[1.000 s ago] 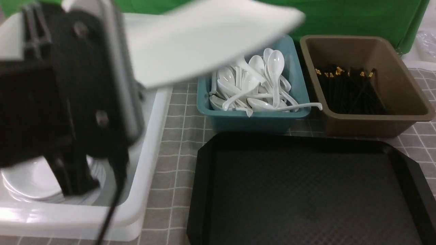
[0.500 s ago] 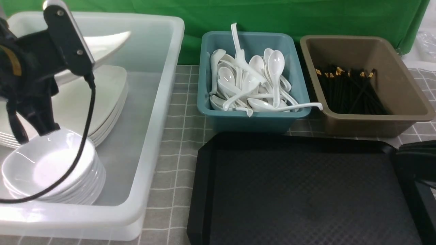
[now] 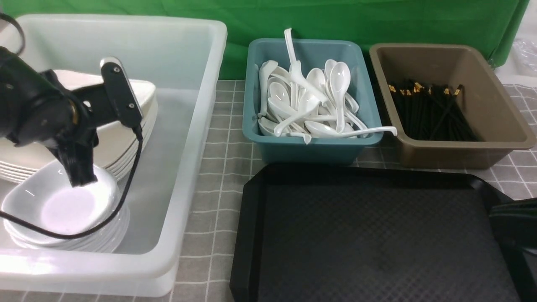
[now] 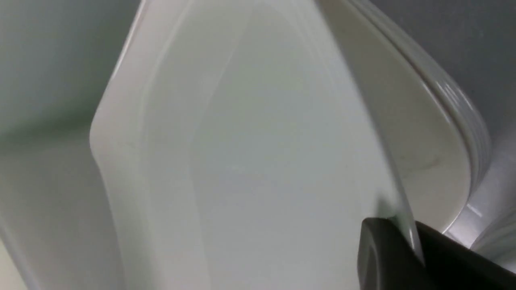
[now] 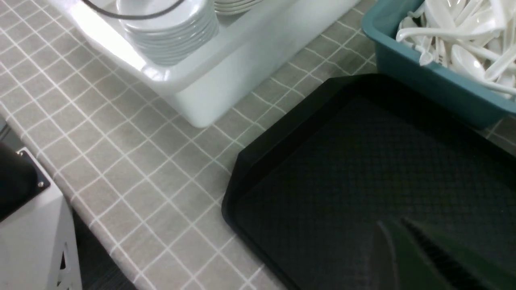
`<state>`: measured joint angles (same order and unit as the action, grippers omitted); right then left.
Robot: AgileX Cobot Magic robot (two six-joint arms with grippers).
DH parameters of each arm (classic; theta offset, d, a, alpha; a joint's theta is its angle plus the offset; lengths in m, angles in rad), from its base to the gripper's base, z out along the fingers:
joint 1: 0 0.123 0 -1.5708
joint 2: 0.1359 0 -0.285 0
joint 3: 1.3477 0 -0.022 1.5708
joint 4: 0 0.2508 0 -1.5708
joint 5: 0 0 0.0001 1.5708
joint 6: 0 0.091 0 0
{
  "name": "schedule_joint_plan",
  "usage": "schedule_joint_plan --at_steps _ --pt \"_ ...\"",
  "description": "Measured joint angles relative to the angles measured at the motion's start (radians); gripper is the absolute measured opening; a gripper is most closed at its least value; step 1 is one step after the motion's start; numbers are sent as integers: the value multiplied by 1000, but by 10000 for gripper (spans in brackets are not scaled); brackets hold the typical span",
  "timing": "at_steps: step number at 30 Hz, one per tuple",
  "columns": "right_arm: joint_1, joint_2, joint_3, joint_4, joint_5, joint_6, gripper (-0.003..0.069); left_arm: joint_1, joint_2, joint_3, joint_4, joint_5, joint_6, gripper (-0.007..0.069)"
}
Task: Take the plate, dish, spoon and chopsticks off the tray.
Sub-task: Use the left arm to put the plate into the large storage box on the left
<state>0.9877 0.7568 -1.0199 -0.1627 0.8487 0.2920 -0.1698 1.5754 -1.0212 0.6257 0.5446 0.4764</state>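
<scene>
L pincer (image 4: 407,233) pinching plate (image 4: 262,161), over stack (image 4: 439,149)

Behind the black rectangular plastic tray (image 3: 377,243) sit the teal plastic spoon tub (image 3: 310,151) and, further right, the brown plastic chopstick tub (image 3: 444,153); the white plastic crate (image 3: 191,159) lies left.

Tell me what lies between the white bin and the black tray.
Nothing but a bare strip of grey checked tablecloth separates the white bin from the tray; front and right wrist views both show it.
</scene>
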Motion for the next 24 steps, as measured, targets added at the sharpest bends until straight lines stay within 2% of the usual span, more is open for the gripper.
schedule_joint_plan --at_steps 5,8,14,15,17,21,24 --pt "0 0 0 7 0 -17 31 5 25 -1 24 -39 -17 38" --pt "0 0 0 8 0 -19 31 8 29 -1 24 -39 -25 75" --pt "0 0 0 9 1 -20 31 10 25 -1 24 -37 -62 348" --pt "0 0 0 9 1 -20 31 10 21 -1 23 -37 -63 358" --pt "0 0 0 9 1 -20 31 10 -14 -1 0 -37 -74 499" --pt "0 0 0 9 -1 -22 31 10 -118 -1 -114 -35 -80 631" --pt "0 0 0 9 -4 -22 35 10 -229 -1 -263 -33 -82 664"
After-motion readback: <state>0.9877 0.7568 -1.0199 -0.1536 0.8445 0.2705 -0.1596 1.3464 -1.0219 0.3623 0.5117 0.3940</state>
